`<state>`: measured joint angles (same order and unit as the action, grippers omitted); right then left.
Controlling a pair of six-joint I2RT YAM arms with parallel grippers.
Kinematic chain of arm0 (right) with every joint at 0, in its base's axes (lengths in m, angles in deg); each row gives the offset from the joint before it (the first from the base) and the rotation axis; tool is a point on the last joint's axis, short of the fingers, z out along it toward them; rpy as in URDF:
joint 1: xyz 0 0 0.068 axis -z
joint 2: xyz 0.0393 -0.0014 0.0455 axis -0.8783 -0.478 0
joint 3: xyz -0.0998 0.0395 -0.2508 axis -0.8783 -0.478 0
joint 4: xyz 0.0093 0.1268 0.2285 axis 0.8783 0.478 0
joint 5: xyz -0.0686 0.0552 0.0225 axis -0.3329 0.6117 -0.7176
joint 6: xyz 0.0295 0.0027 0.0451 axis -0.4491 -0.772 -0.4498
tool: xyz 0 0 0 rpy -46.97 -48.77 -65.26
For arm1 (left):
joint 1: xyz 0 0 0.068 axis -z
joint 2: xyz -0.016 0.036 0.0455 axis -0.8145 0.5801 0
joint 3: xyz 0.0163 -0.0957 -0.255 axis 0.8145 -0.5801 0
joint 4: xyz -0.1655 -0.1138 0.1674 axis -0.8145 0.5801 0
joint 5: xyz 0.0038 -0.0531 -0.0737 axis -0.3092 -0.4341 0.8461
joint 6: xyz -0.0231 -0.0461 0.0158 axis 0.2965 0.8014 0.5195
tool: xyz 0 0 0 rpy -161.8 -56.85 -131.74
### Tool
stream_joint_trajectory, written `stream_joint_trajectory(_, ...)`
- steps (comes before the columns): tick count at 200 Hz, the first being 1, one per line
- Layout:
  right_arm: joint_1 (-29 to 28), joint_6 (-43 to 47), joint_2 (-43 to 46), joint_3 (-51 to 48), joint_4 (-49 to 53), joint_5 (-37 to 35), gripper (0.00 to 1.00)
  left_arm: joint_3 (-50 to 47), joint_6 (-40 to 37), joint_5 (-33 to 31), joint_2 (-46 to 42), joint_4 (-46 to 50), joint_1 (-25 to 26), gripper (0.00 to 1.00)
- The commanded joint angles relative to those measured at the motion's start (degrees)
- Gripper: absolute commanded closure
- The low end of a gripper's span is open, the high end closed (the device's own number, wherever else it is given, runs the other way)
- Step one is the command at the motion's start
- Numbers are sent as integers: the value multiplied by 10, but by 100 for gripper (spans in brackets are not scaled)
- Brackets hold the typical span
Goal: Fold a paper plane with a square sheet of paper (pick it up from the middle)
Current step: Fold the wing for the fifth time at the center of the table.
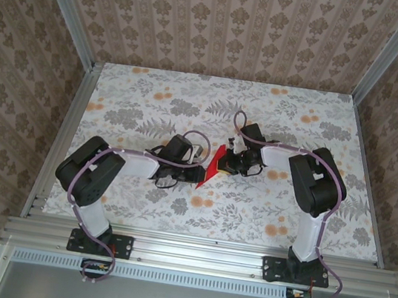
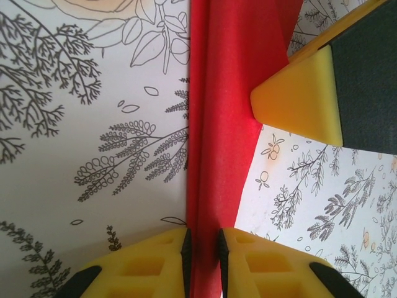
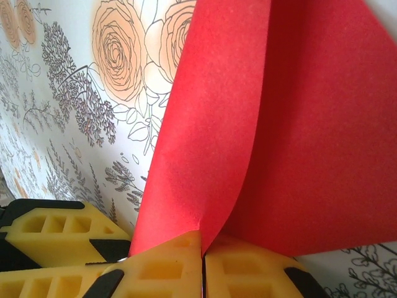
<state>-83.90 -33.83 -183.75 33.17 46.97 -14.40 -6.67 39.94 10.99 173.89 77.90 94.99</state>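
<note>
I am watching the folded red paper sheet [image 1: 213, 168] being held on edge at the middle of the floral table cover [image 1: 138, 207], between both arms. My left gripper [image 2: 203, 242] is pinching its narrow folded strip. My right gripper [image 3: 202, 248] is squeezing a crease, pads pressed together on the paper. Its yellow finger [image 2: 304, 93] is crowding my left wrist view, touching the sheet. Patterned walls [image 1: 217, 24] are enclosing the table.

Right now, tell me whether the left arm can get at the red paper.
Probably yes: the left gripper sits astride the red paper, seemingly pinching it. The right gripper grips it elsewhere, not in the way.
</note>
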Motion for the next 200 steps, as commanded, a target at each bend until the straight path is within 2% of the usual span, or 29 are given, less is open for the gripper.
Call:
stream_joint_trajectory(1,5,11,-13,13,20,4,90,12,1,10,14,-1,-3,79)
stream_joint_trajectory(122,6,14,-17,11,25,-22,77,38,-22,2,34,44,17,80)
stream_joint_trajectory(174,6,13,-20,7,22,-32,77,66,-43,-18,46,91,32,81)
stream_joint_trajectory(200,6,13,-20,4,25,-44,85,74,-45,-19,47,98,35,79)
